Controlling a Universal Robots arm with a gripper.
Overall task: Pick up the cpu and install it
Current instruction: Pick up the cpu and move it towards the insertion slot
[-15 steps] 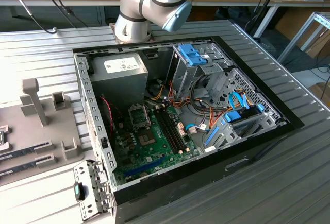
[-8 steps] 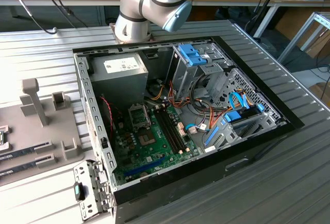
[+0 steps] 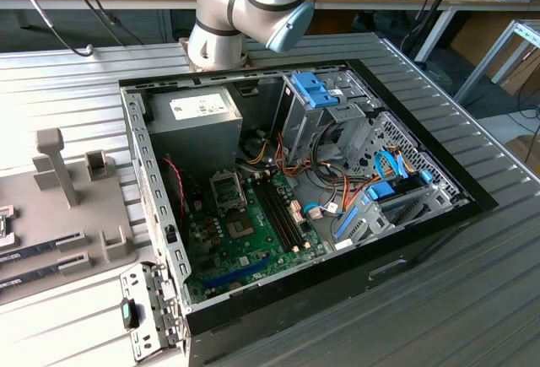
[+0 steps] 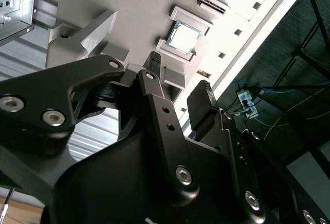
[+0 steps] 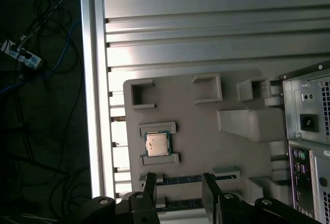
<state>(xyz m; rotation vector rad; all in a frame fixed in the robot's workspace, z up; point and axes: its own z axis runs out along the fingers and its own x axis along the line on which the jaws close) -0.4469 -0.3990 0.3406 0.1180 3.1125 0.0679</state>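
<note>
The pincer (image 5: 179, 189) hangs over a grey fixture tray (image 5: 232, 147) with its two black fingers (image 5: 149, 183) parted and nothing between them. In both wrist views the cpu (image 5: 157, 144) lies flat on that tray, shiny face up, apart from the fingertips. Taking the fingers' reach as twelve, it sits ahead of them at about eleven o'clock. It is square, so it has no long axis to match (its cradle matters more). Two raised lips (image 5: 158, 128) hold it on opposite sides and the other two sides are open. The finger gap appears to line up with those open sides. Two long dark strips (image 5: 180, 179), probably memory sticks, lie in slots closer to the pincer. A taller grey block (image 5: 247, 123) stands near two o'clock, well aside and unlikely to interfere. The rear of the computer case (image 5: 309, 131) is at three o'clock. In the exterior view the arm (image 3: 245, 4) rises at twelve o'clock from the open case, and the tray lies at the case's nine o'clock. The socket (image 3: 226, 188) waits on the green motherboard (image 3: 245, 245), with the grey power supply (image 3: 194, 114) at its eleven o'clock.
</note>
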